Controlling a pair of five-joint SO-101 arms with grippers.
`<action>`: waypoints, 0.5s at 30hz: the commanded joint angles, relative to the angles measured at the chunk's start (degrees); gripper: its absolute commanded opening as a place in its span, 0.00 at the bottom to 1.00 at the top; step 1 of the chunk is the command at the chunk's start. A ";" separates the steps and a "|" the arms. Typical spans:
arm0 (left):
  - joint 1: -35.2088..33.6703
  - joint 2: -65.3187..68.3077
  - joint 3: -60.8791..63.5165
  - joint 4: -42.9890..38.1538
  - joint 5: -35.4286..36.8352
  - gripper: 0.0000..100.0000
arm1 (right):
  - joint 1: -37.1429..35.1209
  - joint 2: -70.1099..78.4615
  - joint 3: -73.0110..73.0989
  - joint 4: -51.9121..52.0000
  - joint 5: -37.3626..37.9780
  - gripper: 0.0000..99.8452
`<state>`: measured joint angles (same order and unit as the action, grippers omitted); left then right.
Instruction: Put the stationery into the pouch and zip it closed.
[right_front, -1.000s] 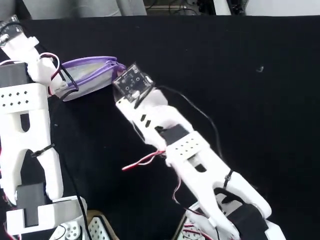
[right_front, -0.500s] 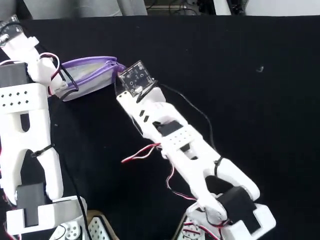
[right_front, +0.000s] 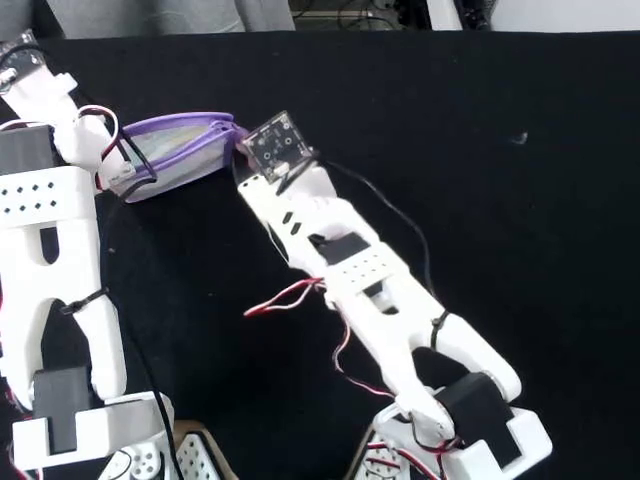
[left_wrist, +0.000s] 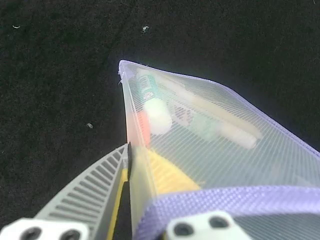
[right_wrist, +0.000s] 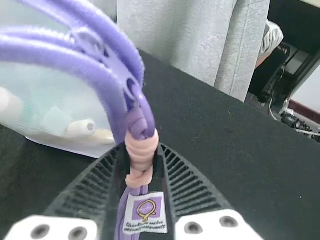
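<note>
The pouch (right_front: 178, 148), with stationery (left_wrist: 200, 117) seen inside, is held at the far left of the black counter (right_front: 480, 200), its end pinched by the left tool (left_wrist: 131, 165) and its zipper pull (right_wrist: 140, 150) clamped in the right tool (right_wrist: 141, 167).

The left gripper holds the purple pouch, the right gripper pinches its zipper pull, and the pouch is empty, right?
Not empty: the left wrist view shows stationery inside the pouch. The left gripper holds it and the right gripper pinches the zipper pull.
</note>
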<state>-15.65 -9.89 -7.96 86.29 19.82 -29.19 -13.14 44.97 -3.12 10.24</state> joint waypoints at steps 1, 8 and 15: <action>0.57 0.09 0.22 -1.76 -0.79 0.03 | 0.88 -1.01 -5.67 4.31 0.18 0.01; 1.01 -0.44 -1.10 -1.76 -3.69 0.07 | 0.97 -0.57 -9.54 9.85 0.18 0.01; 1.01 -0.26 -5.32 -1.85 -1.93 0.24 | 3.16 -0.92 -9.54 10.90 0.18 0.01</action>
<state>-15.47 -9.45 -9.54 86.20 16.57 -27.96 -13.14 38.99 6.46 10.33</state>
